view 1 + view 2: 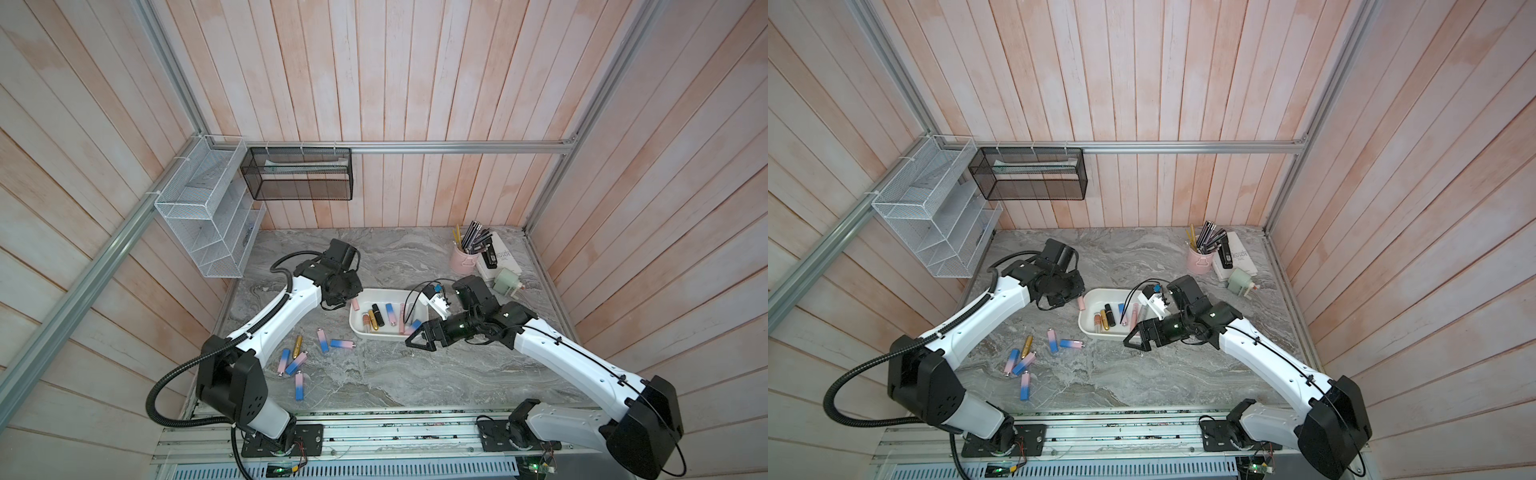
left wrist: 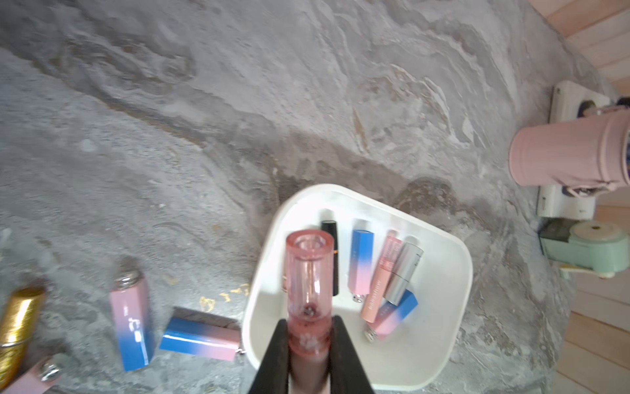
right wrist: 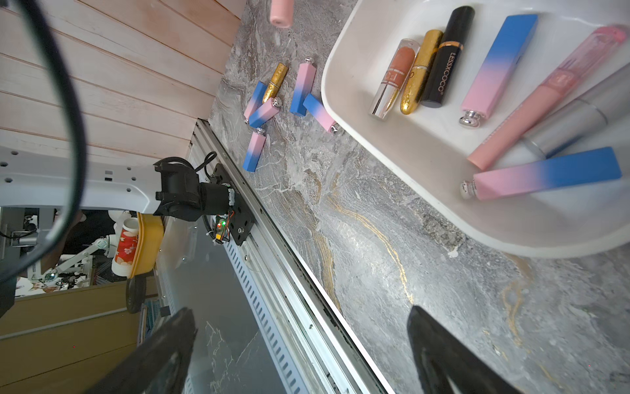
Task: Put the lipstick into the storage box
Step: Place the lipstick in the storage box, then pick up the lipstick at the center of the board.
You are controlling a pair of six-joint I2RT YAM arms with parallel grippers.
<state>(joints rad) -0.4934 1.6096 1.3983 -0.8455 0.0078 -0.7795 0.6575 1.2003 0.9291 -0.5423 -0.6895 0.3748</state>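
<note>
Marble top: we log left claw clenched on pink lipstick, long axis pointing onward at box rim, interior just beyond; right claw released, empty, beside box.

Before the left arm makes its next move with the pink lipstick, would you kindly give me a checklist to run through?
1. Grip: ok. The left gripper is shut on the pink lipstick.
2. Lipstick over the storage box opening: cannot tell. In both top views it shows at the box's rim.
3. Free floor in the box: ok. Bare patches show beside the lipsticks inside.
4. Right gripper out of the way: ok. It is open, empty and outside the box.
</note>
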